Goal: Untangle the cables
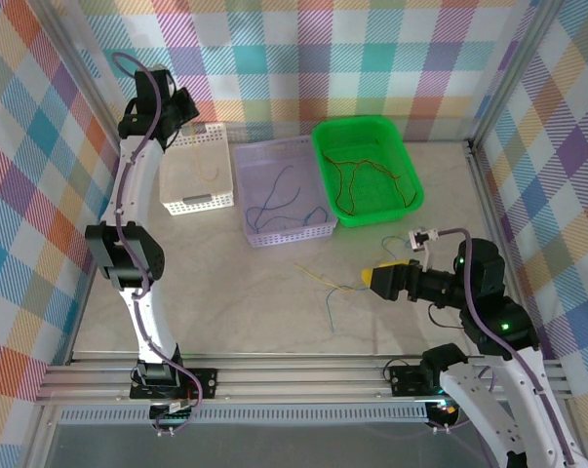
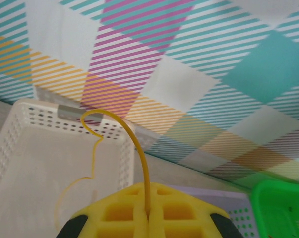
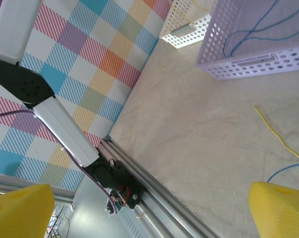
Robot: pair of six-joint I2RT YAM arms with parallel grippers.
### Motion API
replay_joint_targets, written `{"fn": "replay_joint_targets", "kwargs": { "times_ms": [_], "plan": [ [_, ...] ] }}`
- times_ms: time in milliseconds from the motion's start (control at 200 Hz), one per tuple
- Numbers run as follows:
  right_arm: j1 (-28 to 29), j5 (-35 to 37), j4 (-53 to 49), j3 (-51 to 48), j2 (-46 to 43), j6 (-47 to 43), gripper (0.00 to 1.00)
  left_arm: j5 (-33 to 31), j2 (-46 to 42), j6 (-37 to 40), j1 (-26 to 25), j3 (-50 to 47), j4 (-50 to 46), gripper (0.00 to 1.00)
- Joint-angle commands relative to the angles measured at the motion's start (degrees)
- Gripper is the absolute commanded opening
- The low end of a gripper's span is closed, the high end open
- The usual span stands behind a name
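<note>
My left gripper [image 2: 149, 215] is shut on a yellow cable [image 2: 142, 158], which rises from between the pads, curls over and trails down into the white basket [image 2: 25, 163]. From above, that gripper [image 1: 183, 115] hangs over the white basket [image 1: 181, 185]. A loose yellow cable [image 1: 318, 276] and a blue cable [image 1: 333, 297] lie crossed on the table, just left of my open right gripper [image 1: 376, 279]. In the right wrist view the same yellow cable [image 3: 278, 136] and blue cable [image 3: 288, 171] lie beside the right finger [image 3: 280, 210], with nothing between the fingers.
A lilac basket [image 1: 323, 226] in the middle holds blue cables [image 1: 279, 200]. A green basket [image 1: 411, 185] to its right holds red-orange cables [image 1: 357, 185]. The aluminium rail [image 1: 294, 375] runs along the near edge. Checked walls close the back and sides.
</note>
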Motion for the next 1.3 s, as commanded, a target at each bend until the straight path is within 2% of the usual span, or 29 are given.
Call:
{"fn": "replay_joint_targets", "kwargs": {
  "times_ms": [0, 210, 335, 500, 605, 765, 975, 1295],
  "plan": [
    [0.5, -0.78, -1.46, -0.96, -0.79, -0.65, 1.0, -1.81, 1.06, -0.97, 2.22, 2.32, -1.24, 0.0],
    [0.5, -0.53, -3.29, -2.38, -1.88, -2.27, 1.0, 0.74, 5.67, -8.1, 4.66, 7.89, -2.67, 0.0],
    [0.42, -0.63, 1.3, -7.5, -2.91, -0.56, 1.0, 1.8, 7.7, -11.32, 4.62, 10.29, -2.13, 0.0],
    [0.74, -0.5, 3.85, -10.25, 1.25, -1.01, 1.0, 2.74, 11.26, -14.88, 4.7, 15.75, -2.97, 0.0],
    [1.44, 1.09, 4.57, -11.0, -0.5, -0.94, 0.99, 5.68, 11.07, -17.58, 4.54, 15.76, -1.77, 0.0],
    [1.51, 1.07, 4.92, -11.7, -1.5, -0.48, 1.0, 4.99, 9.93, -19.48, 4.58, 15.76, -2.22, 0.0],
    [1.82, 0.84, 5.06, -10.99, -0.41, -0.56, 1.0, 10.4, 7.74, -23.46, 4.58, 15.75, -2.69, 0.0],
    [1.91, 0.85, 6.16, -10.92, 0.87, -0.38, 1.0, 11.62, 2.89, -25.07, 4.78, 15.67, -7.4, 0.0]
  ]
}}
